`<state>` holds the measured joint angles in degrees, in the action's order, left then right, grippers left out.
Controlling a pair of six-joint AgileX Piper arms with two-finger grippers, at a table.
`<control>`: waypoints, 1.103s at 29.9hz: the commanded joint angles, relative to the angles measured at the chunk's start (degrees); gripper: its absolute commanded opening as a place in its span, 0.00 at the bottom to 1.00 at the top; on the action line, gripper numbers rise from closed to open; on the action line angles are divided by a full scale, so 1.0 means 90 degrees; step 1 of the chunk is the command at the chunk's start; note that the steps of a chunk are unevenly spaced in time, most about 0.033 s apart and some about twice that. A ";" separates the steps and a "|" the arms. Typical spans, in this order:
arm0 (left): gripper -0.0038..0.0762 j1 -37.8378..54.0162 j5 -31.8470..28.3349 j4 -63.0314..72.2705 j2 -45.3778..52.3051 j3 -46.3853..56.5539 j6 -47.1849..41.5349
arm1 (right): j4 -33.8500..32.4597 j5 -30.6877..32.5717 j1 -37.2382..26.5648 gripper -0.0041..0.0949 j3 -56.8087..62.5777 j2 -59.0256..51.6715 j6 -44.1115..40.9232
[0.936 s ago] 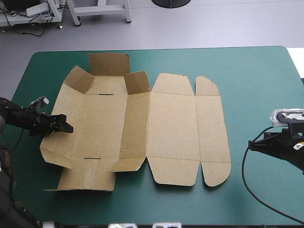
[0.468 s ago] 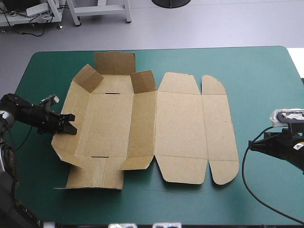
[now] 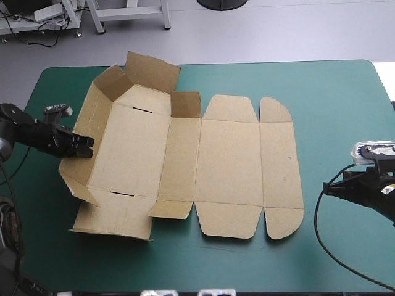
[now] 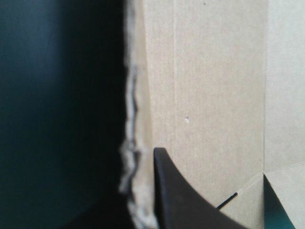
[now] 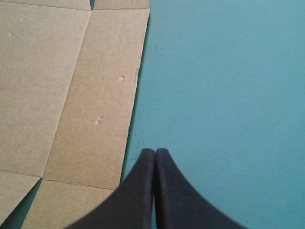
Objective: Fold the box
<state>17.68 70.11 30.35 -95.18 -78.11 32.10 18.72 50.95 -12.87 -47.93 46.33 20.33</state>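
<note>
Box (image 3: 185, 160) mid-table on teal-green cover (image 3: 333, 111); left part w/ walls raised, right part flat. Left gripper (image 3: 88, 145) clamped on box's left wall. Right gripper (image 5: 155, 150) fingers together, near box's right edge, not touching.

The left gripper (image 3: 87, 147) clamps the left wall of the box (image 3: 228, 166); the right gripper (image 3: 326, 188) is apart to the right of the box, its fingers (image 5: 138, 191) pressed together

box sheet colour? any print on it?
The box is plain brown board, no print visible. It shows best in the high view.
</note>
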 commanded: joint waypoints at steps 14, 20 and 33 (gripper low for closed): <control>0.04 -0.2792 0.0369 -0.2200 0.0808 -0.2441 -0.0763 | 0.0121 -0.0192 0.0016 0.02 -0.0212 -0.0010 0.0070; 0.04 -0.3771 0.0335 -0.3030 0.0952 -0.2593 -0.0783 | 0.0132 -0.0181 0.0016 0.02 -0.0212 -0.0010 0.0070; 0.04 -0.6344 -0.0011 -0.5748 0.1273 -0.2593 -0.0978 | 0.0106 -0.0165 0.0016 0.02 -0.0212 -0.0010 0.0088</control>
<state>-34.96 71.62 -16.33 -86.55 -99.38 23.85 18.72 52.04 -12.87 -47.93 46.33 20.50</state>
